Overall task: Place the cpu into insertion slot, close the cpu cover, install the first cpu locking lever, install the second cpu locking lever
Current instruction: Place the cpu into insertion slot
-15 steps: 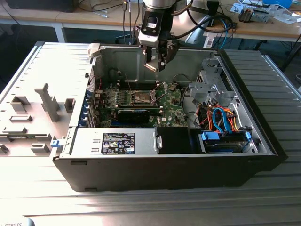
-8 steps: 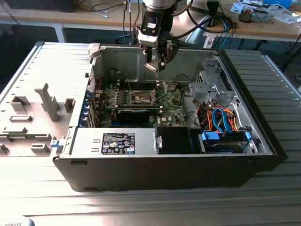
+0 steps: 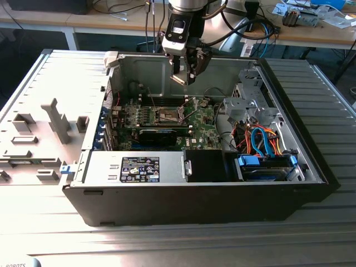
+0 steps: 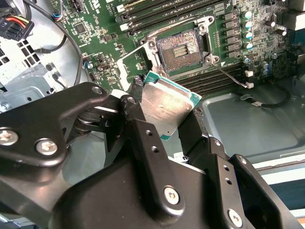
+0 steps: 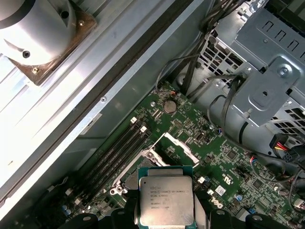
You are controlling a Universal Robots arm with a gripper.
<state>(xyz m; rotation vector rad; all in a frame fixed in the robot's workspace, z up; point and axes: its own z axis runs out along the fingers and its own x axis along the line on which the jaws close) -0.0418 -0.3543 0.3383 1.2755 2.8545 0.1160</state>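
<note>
The cpu [image 4: 166,106] is held between the fingers [image 4: 143,138], which are about half open against two opposite edges of the chip. In both wrist views its dull metal top is seen uncovered between the black links. In the exterior view the cpu [image 3: 178,79] is carried in the air inside the open computer case [image 3: 194,206], above the green motherboard [image 3: 197,119] and clear of it.

The insertion slot [image 4: 180,47] lies below and apart from the chip. Its dark contact field is exposed within a thin metal rim. The cpu cover [image 5: 181,145] is seen raised on its hinge beside the slot, so the socket is left open. Long black memory slots [image 4: 143,10] run along the socket's side.

Within the case, a silver power supply [image 3: 139,168] with a label is set along the near wall. A metal drive cage [image 3: 250,103] and a bundle of blue and orange cables [image 3: 264,142] are found toward the exterior view's right.

The case is laid on its side on a grey ribbed metal table [image 3: 167,239]. Grey fixture blocks [image 3: 55,119] are stood on that table at the exterior view's left. Behind it, a second wooden table [image 3: 111,22] strewn with cables and small parts is seen across the room.
</note>
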